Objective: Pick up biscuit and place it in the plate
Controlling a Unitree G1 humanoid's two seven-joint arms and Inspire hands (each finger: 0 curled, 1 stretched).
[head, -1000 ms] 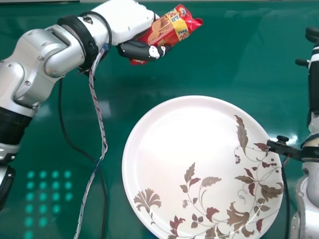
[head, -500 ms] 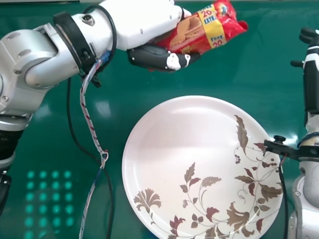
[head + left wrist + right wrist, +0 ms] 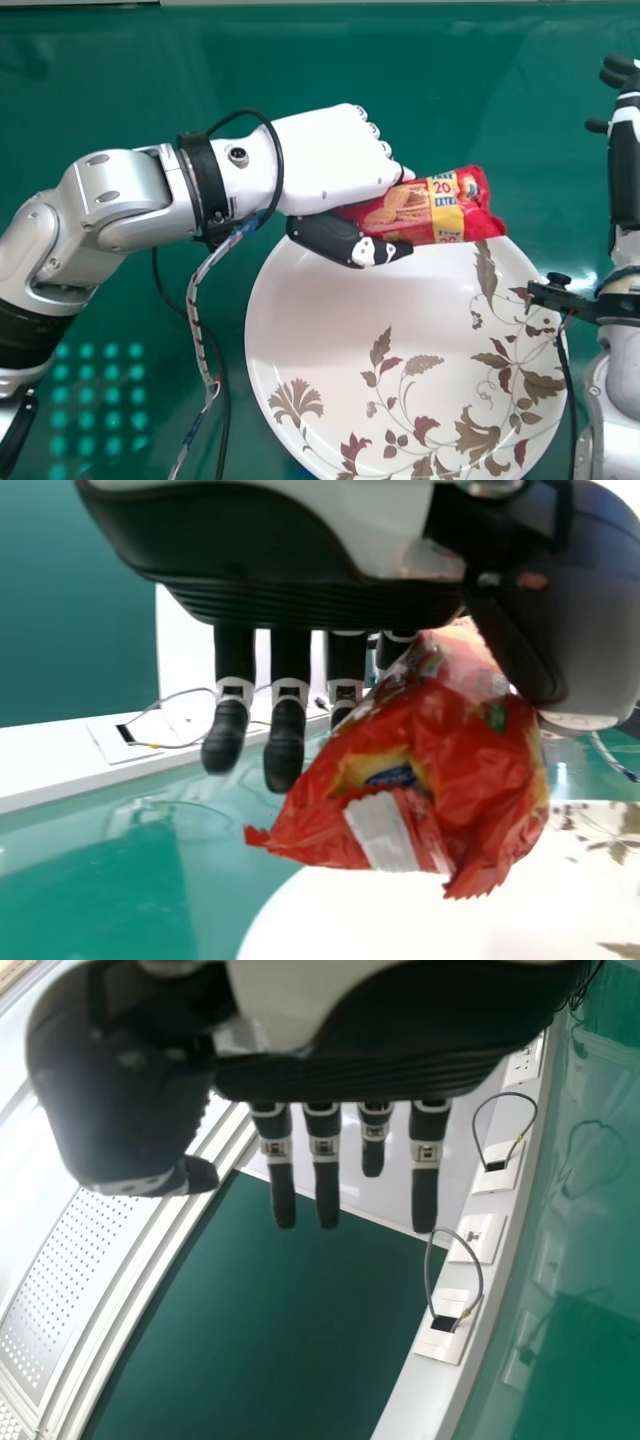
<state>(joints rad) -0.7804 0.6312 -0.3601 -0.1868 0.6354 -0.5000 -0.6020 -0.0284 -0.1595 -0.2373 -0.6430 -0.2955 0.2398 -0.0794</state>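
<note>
From the robot's head we look forward and down over the plate, while our wrist cameras look from close up along the left hand, past the biscuit packet and plate that the head view shares, and along the right hand towards white sockets.

From my head view I see a glossy green surface, with a pale strip along its far edge and a grid of bright turquoise light spots on its near left part. Lying directly on it, right of those spots, I have a large round white plate, face up, with brown and dark red leaves and flowers along its near and right sides.
</note>
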